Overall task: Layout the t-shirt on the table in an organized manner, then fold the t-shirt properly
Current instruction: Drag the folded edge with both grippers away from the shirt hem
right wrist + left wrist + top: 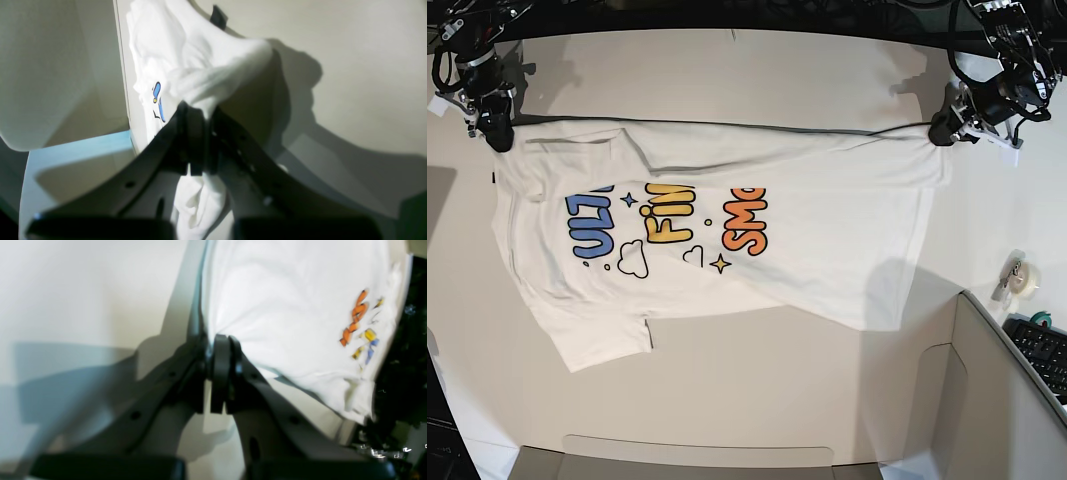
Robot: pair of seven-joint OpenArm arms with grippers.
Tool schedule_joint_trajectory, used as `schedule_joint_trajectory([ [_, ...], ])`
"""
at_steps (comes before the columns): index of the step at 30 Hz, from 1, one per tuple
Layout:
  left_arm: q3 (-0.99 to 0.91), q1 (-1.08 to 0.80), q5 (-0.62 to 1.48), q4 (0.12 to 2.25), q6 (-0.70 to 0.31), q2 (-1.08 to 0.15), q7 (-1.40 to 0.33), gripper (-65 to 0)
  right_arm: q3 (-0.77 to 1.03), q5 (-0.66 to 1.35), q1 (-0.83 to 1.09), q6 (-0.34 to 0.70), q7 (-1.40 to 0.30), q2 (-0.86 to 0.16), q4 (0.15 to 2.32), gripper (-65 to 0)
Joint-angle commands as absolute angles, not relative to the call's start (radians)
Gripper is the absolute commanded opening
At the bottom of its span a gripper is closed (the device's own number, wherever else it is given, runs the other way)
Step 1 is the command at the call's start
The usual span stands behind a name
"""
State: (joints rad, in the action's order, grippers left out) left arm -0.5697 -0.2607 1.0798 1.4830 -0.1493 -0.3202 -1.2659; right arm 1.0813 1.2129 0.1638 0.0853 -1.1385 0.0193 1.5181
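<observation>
The white t-shirt [727,230] hangs stretched sideways over the white table [827,70], with its blue, yellow and orange letter print facing up. Its upper edge runs taut between my two grippers. At the right of the base view, my left gripper [942,130] is shut on the hem-side corner. The left wrist view shows its jaws [223,340] pinching the t-shirt [283,306] cloth. At the left, my right gripper [499,135] is shut on the shoulder end. In the right wrist view its jaws [196,111] clamp a bunch of the t-shirt [206,76], near the dark neck label [218,16].
A roll of tape [1024,278] lies at the table's right edge. A dark keyboard [1042,350] sits beyond it. A grey box-like panel [987,400] stands at the lower right. One sleeve [602,340] of the shirt points toward the near edge.
</observation>
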Motion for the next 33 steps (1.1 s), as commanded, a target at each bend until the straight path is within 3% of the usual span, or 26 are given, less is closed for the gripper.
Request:
schedule_joint_trajectory([
  [1,-0.591,-0.274,1.069,1.517,-0.147,-0.334,-1.279,-65.0,1.092,1.155,0.191,0.048,-1.138,0.019,1.509,-65.0],
  [18,-0.659,-0.357,1.069,1.586,-0.147,-0.334,-1.28,-65.0,1.118,1.248,0.334,0.048,-1.138,0.021,1.512,-65.0],
  [27,-0.704,-0.392,1.069,1.638,-0.147,-0.329,-1.317,-65.0,1.194,1.274,0.392,0.048,-1.139,0.021,1.69,-65.0],
  [33,-0.705,-0.43,1.069,1.638,-0.147,-0.328,-1.311,-65.0,1.211,1.303,0.407,0.048,-1.139,0.021,1.69,-65.0],
])
